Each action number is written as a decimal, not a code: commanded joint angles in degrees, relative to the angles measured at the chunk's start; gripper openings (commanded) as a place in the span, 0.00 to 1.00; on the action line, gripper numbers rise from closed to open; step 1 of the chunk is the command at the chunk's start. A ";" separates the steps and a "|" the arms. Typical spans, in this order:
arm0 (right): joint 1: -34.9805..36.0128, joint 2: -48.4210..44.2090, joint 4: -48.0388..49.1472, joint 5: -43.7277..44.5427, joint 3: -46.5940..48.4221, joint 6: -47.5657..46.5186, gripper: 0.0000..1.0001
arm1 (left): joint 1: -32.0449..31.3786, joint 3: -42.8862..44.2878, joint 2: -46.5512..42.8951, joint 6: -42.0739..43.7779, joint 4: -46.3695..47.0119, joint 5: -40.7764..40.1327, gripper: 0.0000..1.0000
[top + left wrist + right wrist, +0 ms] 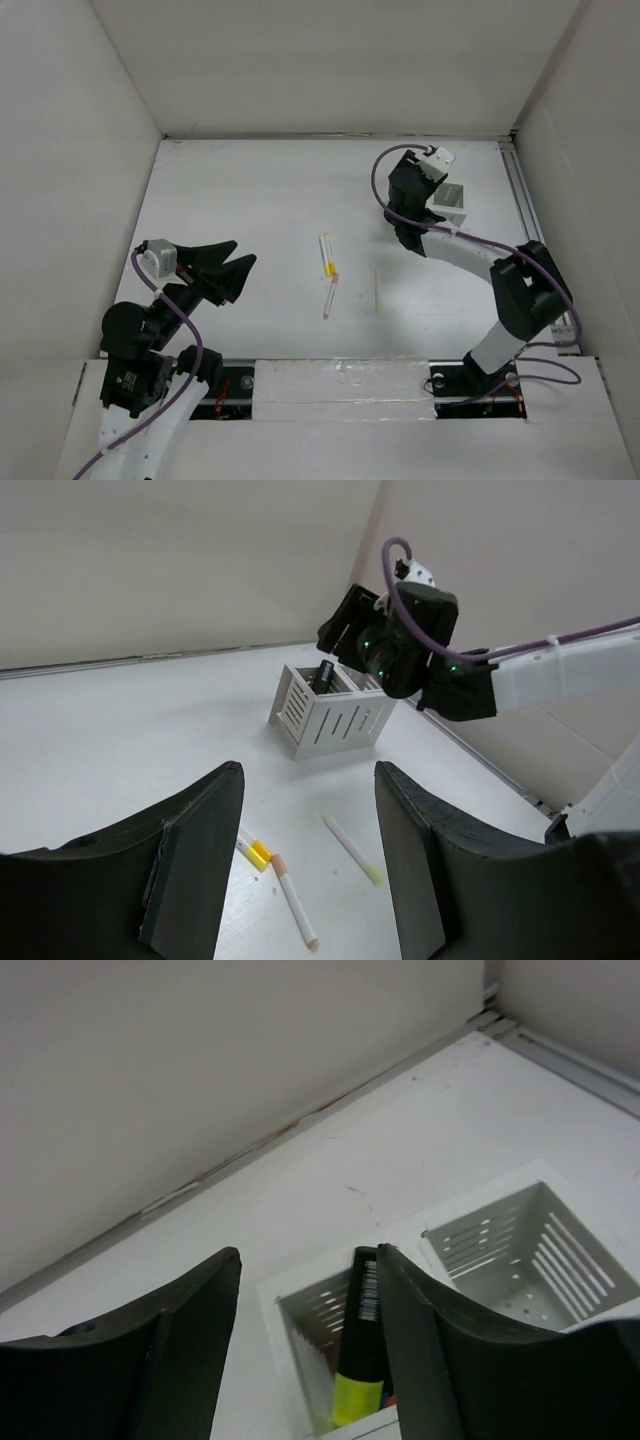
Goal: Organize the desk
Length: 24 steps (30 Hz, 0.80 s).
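We read this as the drop-off step: black-and-yellow marker (360, 1360) stands in the white slotted pen holder (560, 1260), right gripper (308, 1270) above it, jaws apart; left gripper (308, 780) spread wide, empty. Next we'd fetch four loose pens (327, 258) mid flat white desk (260, 200).

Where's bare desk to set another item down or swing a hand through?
Widest bare patch: far-left desk, bordered by back wall, left wall and the left pincer. Smaller one: between the four loose pens and the right arm. Crowded: centre at the pens, and far-right corner, right pincer over the pen holder.
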 commanded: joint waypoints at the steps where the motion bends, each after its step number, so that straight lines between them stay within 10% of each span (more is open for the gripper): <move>1: 0.51 -5.04 -10.29 -12.65 3.92 7.46 0.61 | 0.22 -0.49 0.78 -0.42 3.44 1.12 0.51; 6: 3.23 -8.55 -16.81 -23.95 3.31 12.80 0.00 | 0.22 -0.49 0.87 -0.51 3.53 1.38 0.51; 20: 9.03 -7.23 -26.14 -32.83 -5.47 26.88 0.00 | 0.22 -0.50 1.13 -0.33 3.44 3.05 0.49; 24: 9.03 -12.06 -26.13 -33.46 -11.88 33.64 0.23 | 0.22 -0.49 1.04 -0.33 3.70 3.40 0.49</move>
